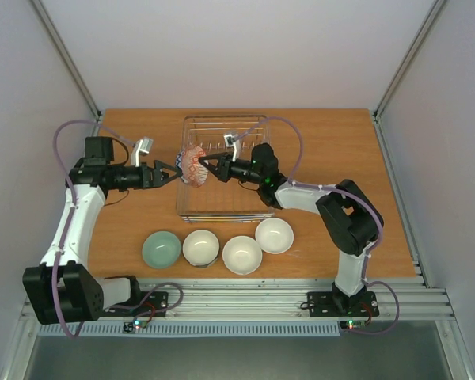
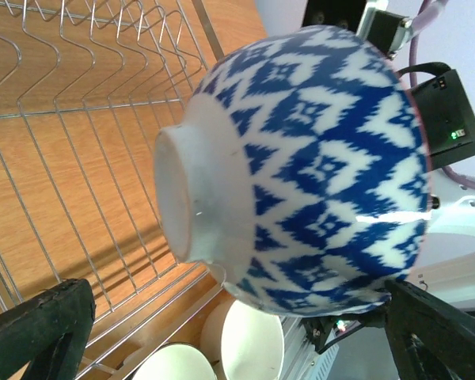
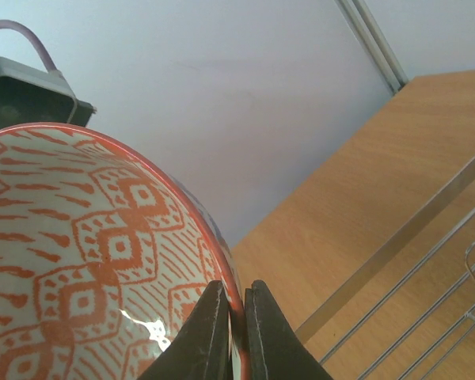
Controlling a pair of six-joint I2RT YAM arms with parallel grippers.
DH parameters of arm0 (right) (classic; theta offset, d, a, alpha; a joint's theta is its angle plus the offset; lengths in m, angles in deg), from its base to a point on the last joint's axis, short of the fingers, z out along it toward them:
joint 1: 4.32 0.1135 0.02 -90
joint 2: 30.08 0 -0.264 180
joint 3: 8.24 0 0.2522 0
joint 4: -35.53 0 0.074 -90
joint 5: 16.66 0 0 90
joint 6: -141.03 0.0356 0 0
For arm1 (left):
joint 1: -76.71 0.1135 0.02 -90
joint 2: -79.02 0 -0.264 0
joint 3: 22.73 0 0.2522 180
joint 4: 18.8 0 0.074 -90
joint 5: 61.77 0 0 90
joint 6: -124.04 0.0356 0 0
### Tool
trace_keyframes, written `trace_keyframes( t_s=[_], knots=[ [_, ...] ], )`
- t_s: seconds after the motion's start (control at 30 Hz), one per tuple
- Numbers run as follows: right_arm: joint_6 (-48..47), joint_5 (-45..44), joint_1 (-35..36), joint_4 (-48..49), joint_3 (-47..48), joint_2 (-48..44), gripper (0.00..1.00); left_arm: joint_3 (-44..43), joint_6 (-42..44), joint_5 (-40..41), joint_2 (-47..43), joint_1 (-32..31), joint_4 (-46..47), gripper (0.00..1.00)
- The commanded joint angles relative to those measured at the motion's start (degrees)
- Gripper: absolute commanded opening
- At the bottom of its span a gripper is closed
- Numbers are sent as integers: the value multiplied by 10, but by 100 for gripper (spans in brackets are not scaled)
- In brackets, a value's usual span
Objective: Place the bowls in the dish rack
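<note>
We see the right gripper (image 3: 236,299) clamping a bowl (image 2: 317,158) by its rim: left wrist shows blue-patterned outside, right wrist red-patterned inside; left gripper (image 1: 176,174) gapes.

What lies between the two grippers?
The patterned bowl, its rim pinched by the right gripper; the open left gripper faces its base. Top view shows it.
</note>
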Motion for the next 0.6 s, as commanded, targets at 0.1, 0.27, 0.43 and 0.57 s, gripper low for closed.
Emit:
trace_keyframes(
  t_s=[0.1, 0.27, 0.43, 0.57],
  knots=[
    [13, 18, 15, 48, 39, 23, 1, 11, -23, -16, -8, -8, 45, 99],
    [14, 24, 22, 44, 51, 29, 1, 13, -24, -14, -1, -12, 50, 99],
    [13, 25, 30, 45, 50, 31, 1, 13, -24, -4, 11, -15, 55, 99],
    [13, 22, 34, 49, 49, 41, 1, 12, -21, -14, 9, -16, 58, 93]
  ],
)
